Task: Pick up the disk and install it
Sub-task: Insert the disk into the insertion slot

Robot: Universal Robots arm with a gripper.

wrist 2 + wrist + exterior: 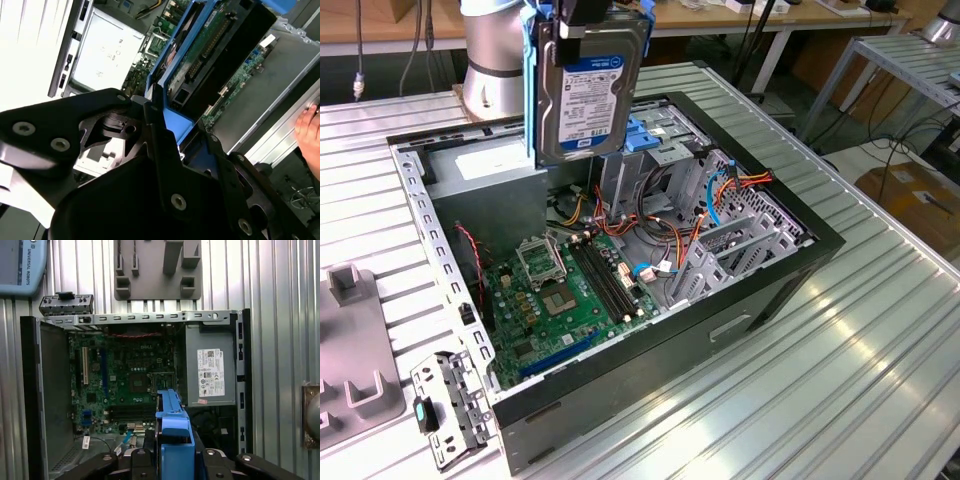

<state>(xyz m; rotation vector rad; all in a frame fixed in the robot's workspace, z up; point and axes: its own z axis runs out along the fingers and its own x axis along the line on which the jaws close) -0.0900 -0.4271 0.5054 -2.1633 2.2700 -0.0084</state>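
The disk, a dark hard drive with a white and blue label in a bright blue carrier frame, hangs upright in the air over the back part of the open computer case. My gripper is shut on its top edge. In the second wrist view the disk runs edge-on away from the black fingers, with the motherboard below it. The first wrist view looks straight down, and the blue carrier of the disk points into the case.
Inside the case lie a green motherboard, a grey power supply, coloured cables and a grey drive cage with a blue latch. A grey fixture and a metal bracket lie beside the case. A person's hand rests near the case.
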